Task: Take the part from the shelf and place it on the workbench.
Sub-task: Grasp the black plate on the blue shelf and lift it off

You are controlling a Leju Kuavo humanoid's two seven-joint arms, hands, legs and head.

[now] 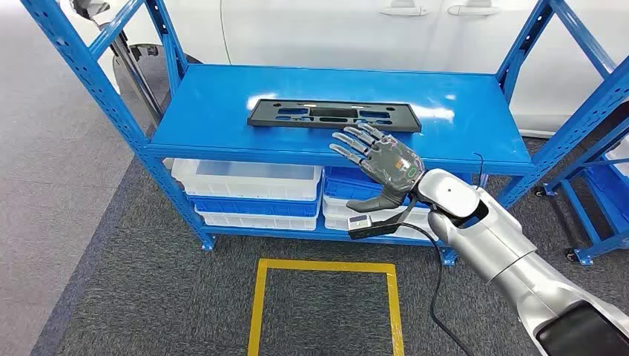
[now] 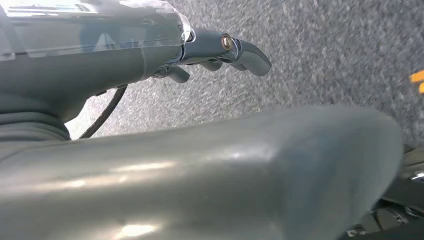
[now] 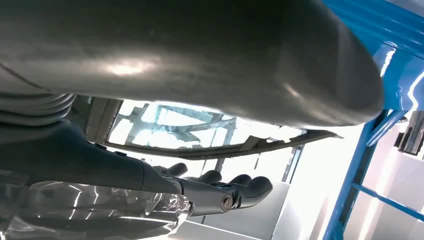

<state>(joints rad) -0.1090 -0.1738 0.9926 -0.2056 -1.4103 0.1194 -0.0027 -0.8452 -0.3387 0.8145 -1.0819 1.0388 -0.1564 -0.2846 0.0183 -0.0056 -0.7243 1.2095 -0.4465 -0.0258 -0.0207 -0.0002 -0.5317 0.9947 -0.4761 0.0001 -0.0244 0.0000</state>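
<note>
Blue shelf (image 1: 215, 111) has the black part (image 1: 334, 115) lying flat on top. Right hand (image 1: 380, 157) hovers just beside it, fingers spread, holding nothing. Left hand (image 2: 220, 50) hangs over the carpet with fingers curled, nothing in it.

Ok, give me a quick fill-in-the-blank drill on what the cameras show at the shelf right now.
1. The black part lies flat on the ____ shelf.
2. The hand reaching toward the part is the robot's ____ hand.
3. That hand's fingers are spread and it holds ____.
4. On the floor before the shelf is a square of ____ tape.

Missing words: blue; right; nothing; yellow
</note>
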